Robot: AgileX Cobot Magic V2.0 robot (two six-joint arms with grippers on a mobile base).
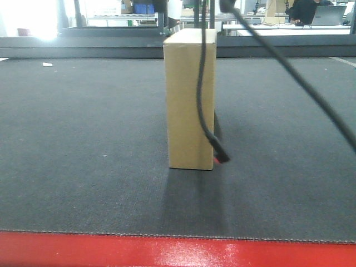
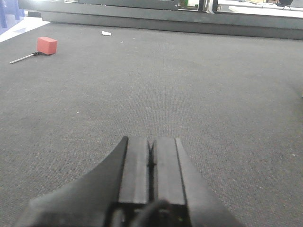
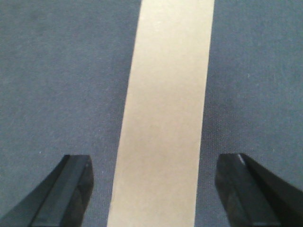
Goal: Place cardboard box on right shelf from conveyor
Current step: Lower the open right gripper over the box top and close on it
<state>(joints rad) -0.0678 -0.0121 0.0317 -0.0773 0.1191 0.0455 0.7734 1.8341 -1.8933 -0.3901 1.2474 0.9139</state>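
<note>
One broad belt under everything: the conveyor (image 1: 83, 139), dark grey, finely woven, glossy red along the near edge. Standing on it about mid-belt, well back from that red edge, the cardboard box (image 1: 189, 100): plain tan, tall and narrow from the front, upright, not yet gripped. No right shelf in any view.

Judged light for its size and fairly stiff, yet likely to dent under a hard squeeze. Smooth faces, so probably a little slippery. Tall on a narrow base, so easy to tip with a sideways nudge. Best taken across the narrow width, flat against the two broad side faces, near the middle of its length rather than at a corner, firmly but without crushing.

Right jaws spread wide, one on each side of the long tan face in the right wrist view, clear of the cardboard on both sides, holding nothing. Left jaws pressed together, empty, low over bare belt, with no box in that view.

Hanging in front of the box in the front view, a black cable (image 1: 200, 83), red-tipped near the box's lower right corner. Far left on the belt, a small red block (image 2: 47, 45) on a thin metal rod. Farther off, a white scrap (image 2: 106, 33).

No brand, label or writing legible on the box, nor anywhere else.
</note>
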